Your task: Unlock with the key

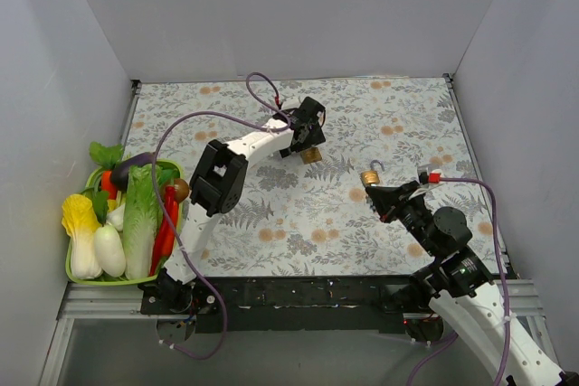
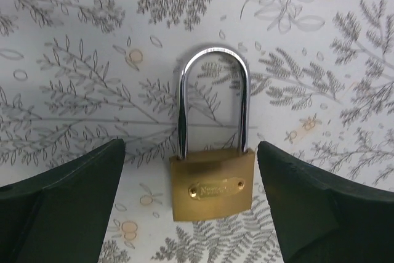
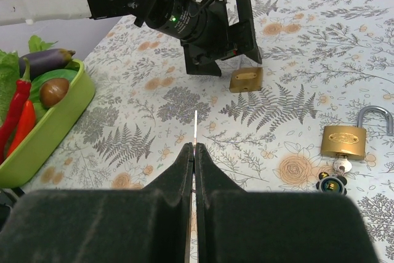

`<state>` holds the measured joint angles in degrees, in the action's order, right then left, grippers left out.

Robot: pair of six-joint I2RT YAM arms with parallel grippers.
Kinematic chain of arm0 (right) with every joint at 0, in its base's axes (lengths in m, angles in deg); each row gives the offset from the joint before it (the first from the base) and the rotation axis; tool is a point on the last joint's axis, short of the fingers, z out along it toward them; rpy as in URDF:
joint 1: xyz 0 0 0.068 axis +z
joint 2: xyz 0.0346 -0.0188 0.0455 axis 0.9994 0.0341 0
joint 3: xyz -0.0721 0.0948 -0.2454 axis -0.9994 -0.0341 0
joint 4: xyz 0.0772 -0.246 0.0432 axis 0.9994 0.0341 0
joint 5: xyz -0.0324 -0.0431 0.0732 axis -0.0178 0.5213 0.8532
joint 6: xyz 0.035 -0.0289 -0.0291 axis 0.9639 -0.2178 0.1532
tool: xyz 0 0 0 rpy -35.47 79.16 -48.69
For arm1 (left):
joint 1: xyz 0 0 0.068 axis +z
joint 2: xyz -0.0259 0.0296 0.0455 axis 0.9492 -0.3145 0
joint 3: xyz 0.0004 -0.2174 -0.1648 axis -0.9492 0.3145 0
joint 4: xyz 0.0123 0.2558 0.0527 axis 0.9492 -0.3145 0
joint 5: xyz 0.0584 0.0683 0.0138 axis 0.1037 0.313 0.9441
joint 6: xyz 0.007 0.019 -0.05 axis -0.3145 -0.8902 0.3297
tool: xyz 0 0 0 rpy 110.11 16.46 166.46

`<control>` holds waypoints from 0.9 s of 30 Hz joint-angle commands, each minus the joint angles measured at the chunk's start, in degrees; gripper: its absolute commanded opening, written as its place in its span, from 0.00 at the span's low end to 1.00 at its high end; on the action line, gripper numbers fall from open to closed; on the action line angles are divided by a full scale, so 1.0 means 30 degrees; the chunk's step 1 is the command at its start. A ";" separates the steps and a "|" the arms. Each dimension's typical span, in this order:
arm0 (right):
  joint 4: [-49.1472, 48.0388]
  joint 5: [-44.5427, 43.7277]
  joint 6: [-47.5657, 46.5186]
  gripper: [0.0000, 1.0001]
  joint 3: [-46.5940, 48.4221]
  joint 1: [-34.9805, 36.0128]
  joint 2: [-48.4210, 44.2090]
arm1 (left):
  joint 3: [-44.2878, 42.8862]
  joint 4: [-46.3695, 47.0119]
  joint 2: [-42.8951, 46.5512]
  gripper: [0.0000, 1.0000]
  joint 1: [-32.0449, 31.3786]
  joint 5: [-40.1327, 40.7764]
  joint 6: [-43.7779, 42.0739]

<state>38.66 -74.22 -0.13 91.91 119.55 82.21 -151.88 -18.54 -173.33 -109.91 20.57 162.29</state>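
Left gripper (image 2: 191,177) jaws apart, straddling the closed brass padlock (image 2: 212,186) lying flat on the table (image 1: 389,124); looks staged to pin it. Right gripper (image 3: 194,149) is pinched on a thin blade, likely the key (image 3: 195,129) edge-on, tip aimed toward that lock for insertion.

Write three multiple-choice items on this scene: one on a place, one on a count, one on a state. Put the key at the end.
1. The green tray of vegetables sits:
A) at the table's left edge
B) in the far right corner
C) between the arms' bases

2. Brass padlocks on the table:
A) one
B) two
C) four

3. The left claw is:
A) shut on a key
B) shut on a padlock
C) open

Key: 1A, the top view shows it against the left wall. 2B, the long-shackle padlock lies at the left claw and the second padlock lies further right. 3C, its fingers stand apart on either side of the long-shackle padlock, not touching it.
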 commanded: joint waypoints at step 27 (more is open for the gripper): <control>0.0771 -0.0240 0.0287 0.01 0.0141 -0.0043 -0.1240 | -0.2194 -0.3971 -0.2908 0.76 -0.1345 -0.0320 -0.1318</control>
<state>42.53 -74.28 0.27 91.25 119.55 78.34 -160.25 -28.79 -177.95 -113.69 23.13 157.92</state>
